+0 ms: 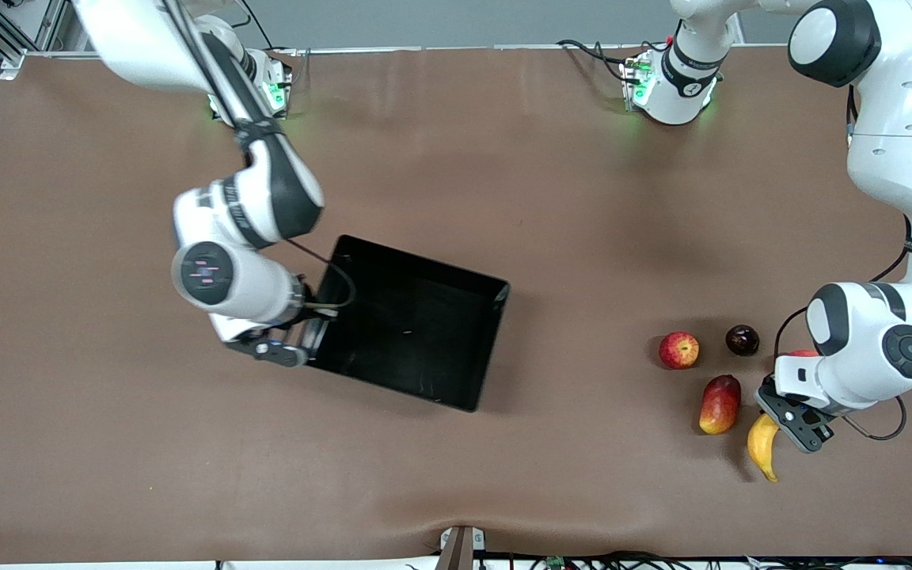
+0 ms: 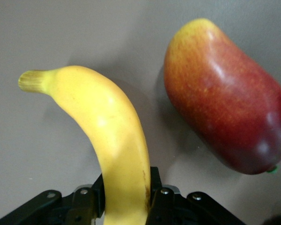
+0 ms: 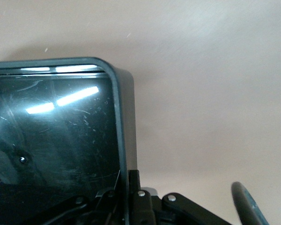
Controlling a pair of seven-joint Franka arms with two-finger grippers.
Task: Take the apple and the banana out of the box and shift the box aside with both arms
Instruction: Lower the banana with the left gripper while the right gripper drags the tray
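The yellow banana [image 1: 763,447] [image 2: 117,136] is at the left arm's end of the table, nearer to the front camera than the other fruit. My left gripper [image 1: 782,418] [image 2: 126,192] is shut on its thick end, a finger on each side. The red apple with yellow streaks [image 1: 678,350] sits on the table, untouched. The black box [image 1: 412,321] is held up off the table toward the right arm's end, slightly turned. My right gripper [image 1: 309,336] [image 3: 129,187] is shut on the box's side wall [image 3: 124,122], one finger inside and one outside.
A red-yellow mango [image 1: 720,404] [image 2: 225,93] lies close beside the banana. A dark round fruit [image 1: 742,340] sits beside the apple. A bit of red [image 1: 803,353] peeks out under the left arm's wrist. The box holds nothing.
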